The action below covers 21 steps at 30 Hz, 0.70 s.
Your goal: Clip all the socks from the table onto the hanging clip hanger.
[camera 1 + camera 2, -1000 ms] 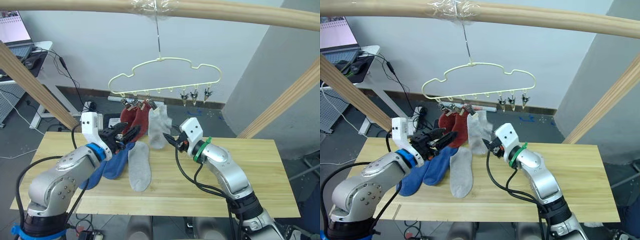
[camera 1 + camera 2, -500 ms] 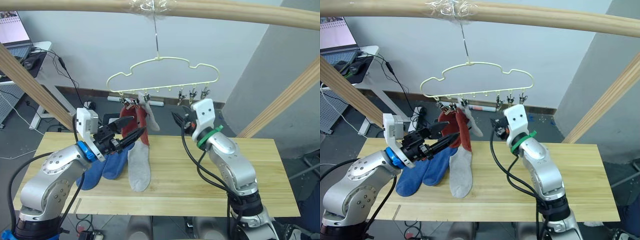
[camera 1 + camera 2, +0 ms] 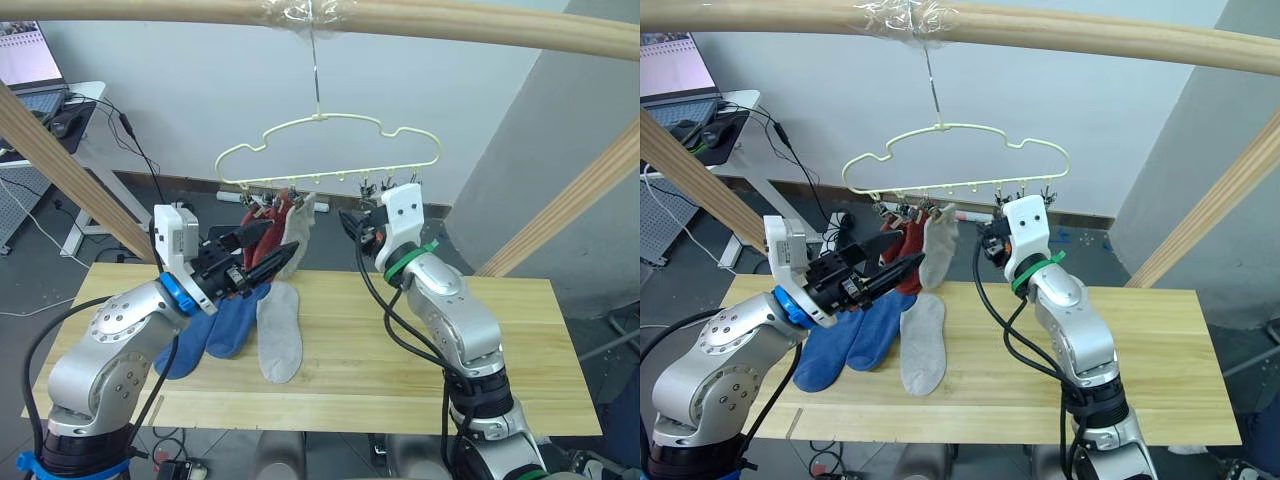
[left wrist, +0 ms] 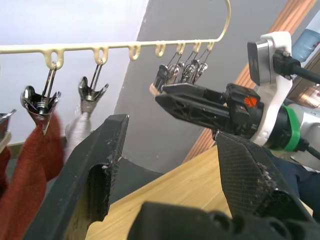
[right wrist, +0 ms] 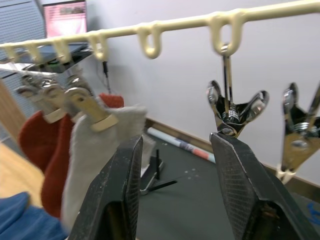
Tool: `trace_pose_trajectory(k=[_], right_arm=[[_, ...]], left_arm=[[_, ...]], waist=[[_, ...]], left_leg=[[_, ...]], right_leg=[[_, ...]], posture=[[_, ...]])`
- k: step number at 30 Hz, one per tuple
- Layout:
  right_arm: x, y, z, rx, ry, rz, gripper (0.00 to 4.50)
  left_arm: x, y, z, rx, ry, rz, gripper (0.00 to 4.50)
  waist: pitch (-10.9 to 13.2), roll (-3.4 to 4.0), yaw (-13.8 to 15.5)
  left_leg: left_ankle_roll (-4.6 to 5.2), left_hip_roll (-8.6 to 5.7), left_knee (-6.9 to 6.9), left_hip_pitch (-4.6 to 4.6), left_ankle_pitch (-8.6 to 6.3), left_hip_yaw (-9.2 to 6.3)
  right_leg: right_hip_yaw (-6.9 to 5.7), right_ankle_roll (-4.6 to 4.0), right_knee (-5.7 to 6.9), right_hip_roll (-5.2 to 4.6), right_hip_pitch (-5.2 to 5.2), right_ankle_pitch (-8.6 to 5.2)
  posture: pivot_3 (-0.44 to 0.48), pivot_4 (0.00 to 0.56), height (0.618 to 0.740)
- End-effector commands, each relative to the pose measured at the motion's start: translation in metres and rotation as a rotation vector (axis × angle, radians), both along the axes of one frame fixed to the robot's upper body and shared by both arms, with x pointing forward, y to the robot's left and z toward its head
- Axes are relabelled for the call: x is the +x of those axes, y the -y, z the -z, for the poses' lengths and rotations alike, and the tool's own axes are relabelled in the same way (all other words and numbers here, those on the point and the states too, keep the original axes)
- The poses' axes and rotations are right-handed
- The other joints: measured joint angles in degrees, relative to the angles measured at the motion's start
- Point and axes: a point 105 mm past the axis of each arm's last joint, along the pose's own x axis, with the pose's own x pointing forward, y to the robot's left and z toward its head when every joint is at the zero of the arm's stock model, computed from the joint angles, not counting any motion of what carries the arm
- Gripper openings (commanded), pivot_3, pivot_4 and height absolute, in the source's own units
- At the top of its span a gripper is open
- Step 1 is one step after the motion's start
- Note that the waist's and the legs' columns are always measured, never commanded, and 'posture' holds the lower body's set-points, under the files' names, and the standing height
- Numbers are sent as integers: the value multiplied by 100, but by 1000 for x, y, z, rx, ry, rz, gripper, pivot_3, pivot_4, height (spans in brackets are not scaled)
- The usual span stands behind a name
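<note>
Three socks hang clipped on the hanger (image 3: 330, 140) at upper centre: two red socks (image 3: 268, 232) and one grey sock (image 3: 297, 228); two blue socks (image 3: 215, 325) and a second grey sock (image 3: 280, 330) lie on the table (image 3: 420, 350) at lower left of centre, long axes running near-to-far. Your left gripper (image 3: 262, 257) hovers well above them with jaws spread and empty, so it is the nearer arm. Your right gripper (image 3: 352, 226) is raised beside the free clips (image 5: 231, 111), jaws spread with nothing between them, and the next sock probably belongs there.
</note>
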Motion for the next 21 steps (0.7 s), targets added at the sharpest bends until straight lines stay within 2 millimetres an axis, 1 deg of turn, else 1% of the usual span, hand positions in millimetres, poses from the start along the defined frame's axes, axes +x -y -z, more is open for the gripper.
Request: trace_pose_trajectory(k=[1, 4, 7, 13, 21], right_arm=[[-6, 4, -4, 2, 22, 5, 2193], [-1, 10, -4, 5, 17, 43, 2193], [2, 11, -7, 23, 15, 55, 2193], [6, 11, -20, 35, 54, 79, 2193], [3, -1, -31, 50, 91, 55, 2193]], left_arm=[[-4, 6, -13, 1, 70, 8, 3163], [-4, 11, -18, -18, 80, 14, 3163], [-6, 16, -18, -16, 77, 43, 3163], [-11, 20, -20, -18, 68, 80, 3163], [-13, 21, -13, -13, 51, 77, 3163]], waist=[[0, 0, 2], [1, 1, 2], [1, 1, -8], [2, 3, -33], [3, 4, -39]], left_leg=[[0, 0, 0, 0, 0, 0], [0, 0, 2, 0, 0, 0], [0, 0, 3, 1, 0, 0], [0, 0, 1, 1, 0, 0], [0, 0, 0, 1, 0, 0]], right_leg=[[0, 0, 0, 0, 0, 0], [0, 1, 0, 0, 0, -1], [0, 2, 1, 1, 1, -1], [0, 2, 1, 1, 0, -1], [0, 2, 0, 1, 0, -1]], posture=[[144, 254, 740], [144, 254, 740], [136, 255, 740], [135, 255, 740], [135, 256, 740]])
